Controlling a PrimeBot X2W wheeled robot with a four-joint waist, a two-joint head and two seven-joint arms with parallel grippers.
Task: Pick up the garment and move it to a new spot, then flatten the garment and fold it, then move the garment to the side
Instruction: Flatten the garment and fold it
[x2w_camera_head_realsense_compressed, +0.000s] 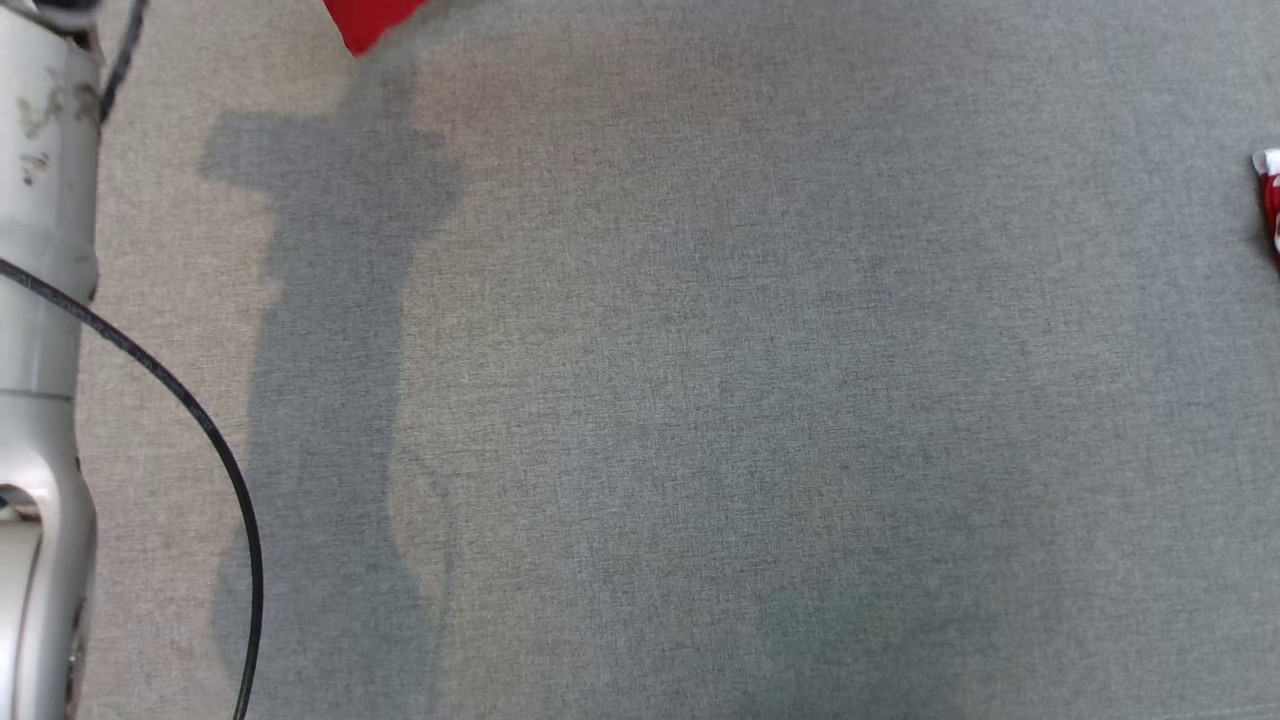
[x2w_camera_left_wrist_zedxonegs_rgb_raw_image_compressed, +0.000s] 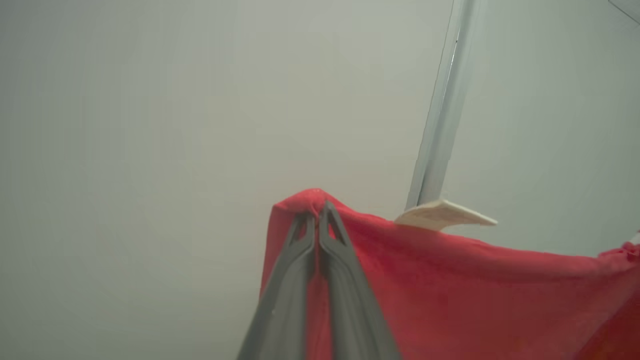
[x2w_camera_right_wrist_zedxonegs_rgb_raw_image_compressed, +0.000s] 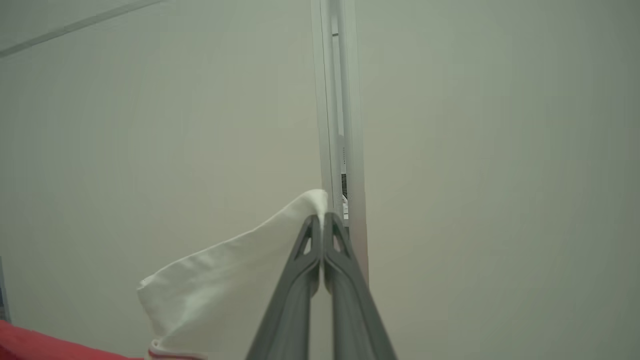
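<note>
Our left end effector (x2w_camera_left_wrist_zedxonegs_rgb_raw_image_compressed: 317, 212) pinches the red corner of a red-and-white cloth garment (x2w_camera_left_wrist_zedxonegs_rgb_raw_image_compressed: 450, 280), our right end effector (x2w_camera_right_wrist_zedxonegs_rgb_raw_image_compressed: 324, 220) its white end; it hangs lengthwise between them above the grey fabric-covered desk (x2w_camera_head_realsense_compressed: 700, 400).

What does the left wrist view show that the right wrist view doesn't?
Left wrist view: the left gripper shut on a red corner of the garment, with a broad red sheet running off to that view's right.
Right wrist view: the right gripper shut on the garment's white section.
Shared: a pale wall, an upright metal post, and some of each colour, as a white flap in the left view and a red strip at the right view's lower left.
</note>
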